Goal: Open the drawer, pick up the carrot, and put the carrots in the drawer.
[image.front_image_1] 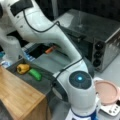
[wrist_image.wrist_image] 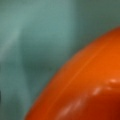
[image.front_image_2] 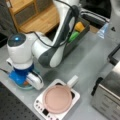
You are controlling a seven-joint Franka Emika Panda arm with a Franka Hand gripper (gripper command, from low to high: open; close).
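The carrot (image.front_image_1: 51,49) is a small orange piece in the teal bowl, under my gripper. It fills the lower right of the wrist view (wrist_image.wrist_image: 85,85) at very close range. My gripper (image.front_image_1: 45,50) is the white and blue hand over the teal bowl, and its fingers do not show. The drawer (image.front_image_1: 41,86) stands pulled out of the bamboo-topped cabinet (image.front_image_1: 17,95). It appears in both front views (image.front_image_2: 84,31). In it lie a yellow-orange pepper (image.front_image_1: 23,68) and a green vegetable (image.front_image_1: 35,74).
A silver toaster oven (image.front_image_1: 100,37) stands at the back right in a front view. A pink pan (image.front_image_2: 58,98) sits on a white cooker (image.front_image_2: 40,106) near my gripper. A water bottle (image.front_image_2: 103,30) stands beside the drawer.
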